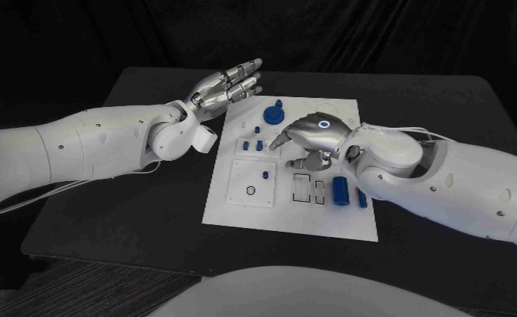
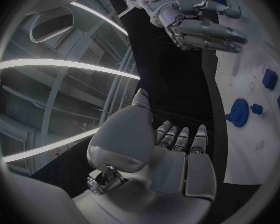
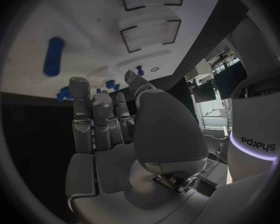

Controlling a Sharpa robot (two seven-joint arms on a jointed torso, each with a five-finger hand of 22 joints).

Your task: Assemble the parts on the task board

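Note:
The white task board point(image 1: 243, 208) lies in the middle of the black table. On it are a blue gear point(image 1: 275, 113), small blue pegs point(image 1: 252, 146) and a blue cylinder point(image 1: 341, 190). My right hand point(image 1: 312, 139) hovers over the board's middle with its fingers part bent and pointing left and nothing in them. In the right wrist view the right hand point(image 3: 112, 134) points at the board point(image 3: 84, 35), with small blue pieces point(image 3: 109, 84) beyond its fingertips. My left hand point(image 1: 228, 85) is held flat and empty just off the board's far left corner. The left wrist view shows the gear point(image 2: 238, 112).
Two white rectangular sockets point(image 1: 308, 189) and a square plate with a ring point(image 1: 252, 191) sit near the board's front. A second blue piece point(image 1: 362, 199) lies by the right forearm. Black table point(image 1: 129, 212) surrounds the board, with dark curtain behind.

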